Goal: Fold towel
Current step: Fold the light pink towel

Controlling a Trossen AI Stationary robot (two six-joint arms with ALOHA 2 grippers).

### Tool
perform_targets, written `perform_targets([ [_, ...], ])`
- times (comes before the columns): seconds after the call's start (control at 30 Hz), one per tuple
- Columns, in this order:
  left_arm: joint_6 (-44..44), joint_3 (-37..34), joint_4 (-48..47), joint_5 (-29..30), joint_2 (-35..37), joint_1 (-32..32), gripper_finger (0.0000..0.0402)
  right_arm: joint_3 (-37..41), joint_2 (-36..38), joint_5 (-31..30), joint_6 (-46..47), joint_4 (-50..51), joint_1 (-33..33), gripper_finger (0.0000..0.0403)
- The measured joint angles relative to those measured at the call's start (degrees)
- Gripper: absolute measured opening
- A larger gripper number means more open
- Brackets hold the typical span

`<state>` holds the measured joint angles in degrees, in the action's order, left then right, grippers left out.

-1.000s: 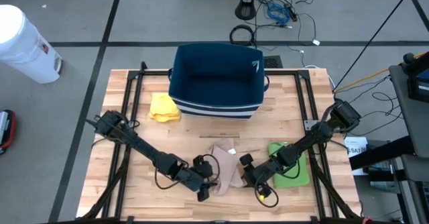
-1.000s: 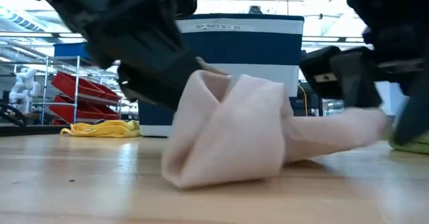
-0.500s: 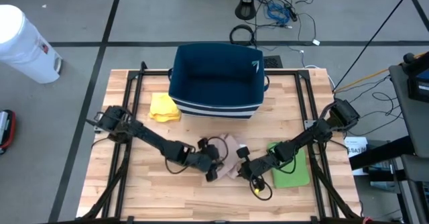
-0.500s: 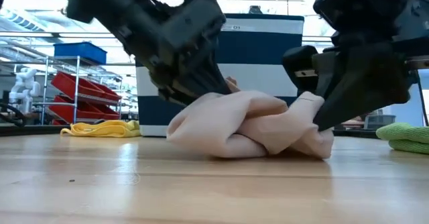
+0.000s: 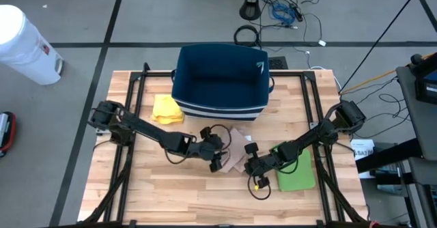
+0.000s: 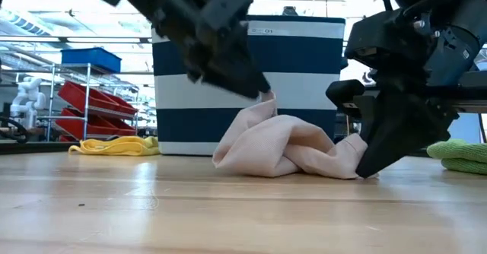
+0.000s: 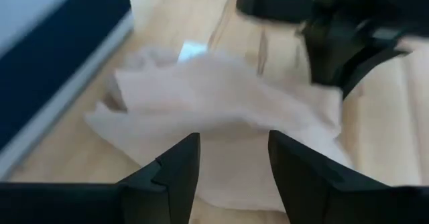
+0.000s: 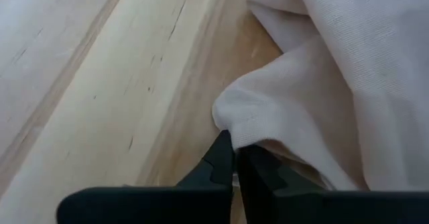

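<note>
we see the pink towel (image 5: 235, 154) bunched on the table (image 5: 136, 194) before the blue basket (image 5: 220, 81). right gripper (image 8: 233, 158) is closed, pinching its edge; left gripper (image 7: 231, 158) stands open over it, holding nothing.

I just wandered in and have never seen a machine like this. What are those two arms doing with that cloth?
Two robot arms are working on a crumpled beige towel on the wooden table, in front of a navy basket. The right gripper has its jaws shut, pinching the towel's edge at table level. The left gripper hangs over the towel with jaws open, holding nothing. The towel is bunched, not folded. A yellow cloth and a green cloth lie aside.
</note>
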<state>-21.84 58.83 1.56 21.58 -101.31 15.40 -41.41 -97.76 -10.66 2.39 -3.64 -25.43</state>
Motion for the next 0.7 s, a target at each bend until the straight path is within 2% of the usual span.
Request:
perform_targets([
  [0.1,0.5,0.0,-3.4,1.5,3.2,0.5,0.0183,0.0,0.0,-0.2,0.0,0.1,0.1,0.0003],
  [0.23,-2.5,0.0,-12.3,2.3,5.3,1.7,0.0183,0.0,0.0,-0.1,0.0,0.2,0.5,0.0002],
  [0.33,-3.0,0.0,-16.6,-1.9,5.0,4.8,0.0183,0.0,0.0,-0.1,-0.2,0.1,0.6,0.0002],
  [0.43,-1.6,0.1,-13.8,-7.1,3.5,9.0,0.0183,0.0,0.0,0.1,-0.6,0.1,0.6,0.0002],
  [0.5,-1.6,0.0,-13.3,-6.1,2.5,11.3,0.0183,0.0,0.0,0.2,-1.1,0.1,0.7,0.0002],
  [0.57,-2.7,0.0,-13.1,-2.7,1.9,12.6,0.0183,0.0,0.0,0.2,-1.4,0.0,0.7,0.0002],
  [0.7,-4.8,0.0,-11.8,0.4,-0.8,13.0,0.0183,0.0,0.0,0.3,-1.6,-0.6,0.8,0.0002],
])
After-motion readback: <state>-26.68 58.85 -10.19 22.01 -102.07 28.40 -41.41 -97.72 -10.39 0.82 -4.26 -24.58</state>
